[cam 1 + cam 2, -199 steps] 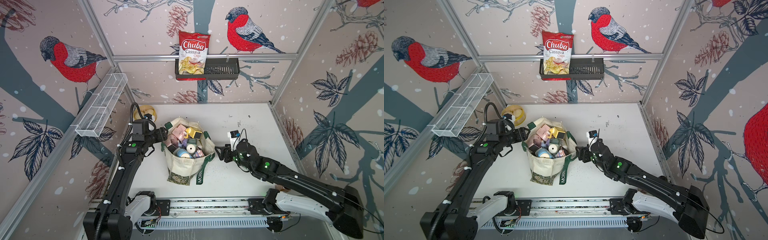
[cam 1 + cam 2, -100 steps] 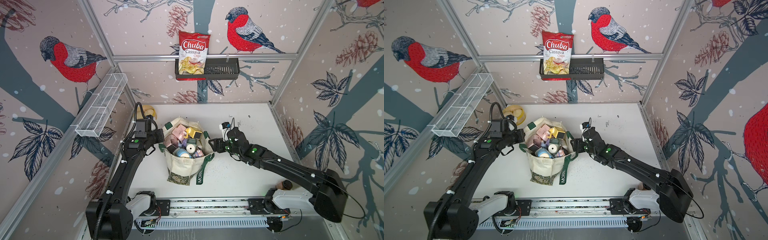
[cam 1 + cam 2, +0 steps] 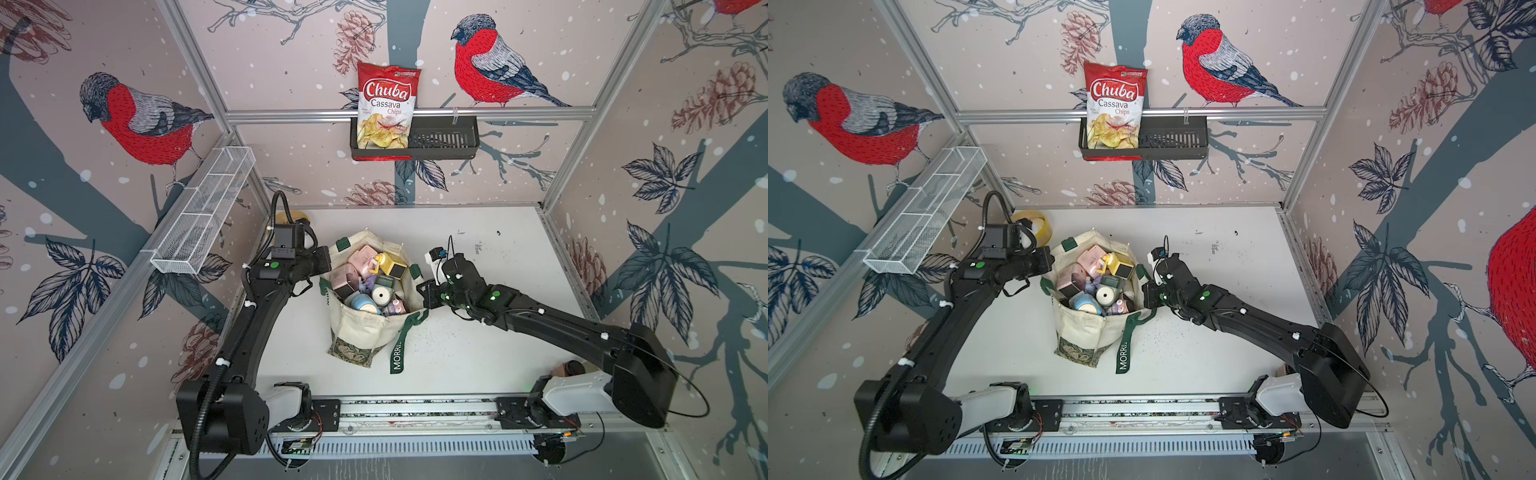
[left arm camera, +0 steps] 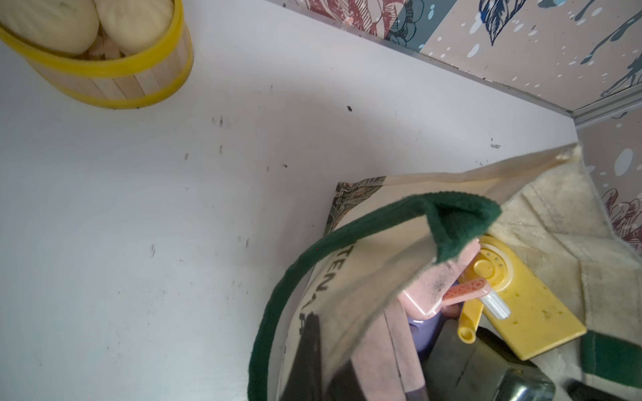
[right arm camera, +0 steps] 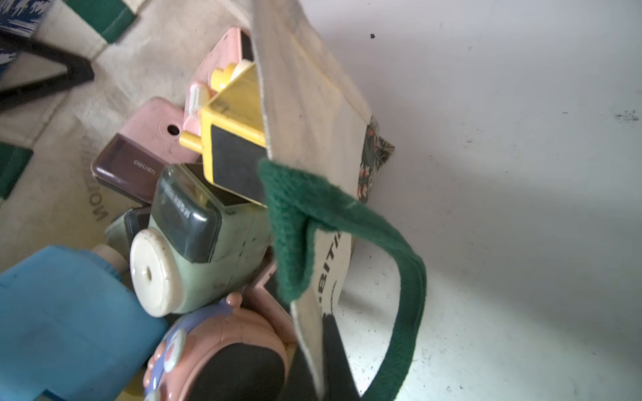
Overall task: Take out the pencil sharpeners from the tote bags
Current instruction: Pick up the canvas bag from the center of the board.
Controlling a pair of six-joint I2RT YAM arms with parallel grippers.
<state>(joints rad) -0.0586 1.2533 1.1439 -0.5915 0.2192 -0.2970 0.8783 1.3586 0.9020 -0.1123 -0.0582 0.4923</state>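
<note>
Both jaws closed on tote bag [image 3: 357, 329]; bun basket [image 4: 114, 81] behind left arm [image 3: 257, 320].

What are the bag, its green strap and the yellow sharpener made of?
The tote bag looks like cream woven canvas: matte, creased, floppy. Its green strap looks like fuzzy knitted or woven fabric. The yellow sharpener seems hard plastic: smooth, slightly glossy, with crisp moulded edges.

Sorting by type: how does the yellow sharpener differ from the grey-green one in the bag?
The yellow sharpener is boxy with a flat dark panel; the grey-green sharpener is rounded with a cream round end. The yellow one lies partly over the grey-green one. Both sit inside the tote bag.
</note>
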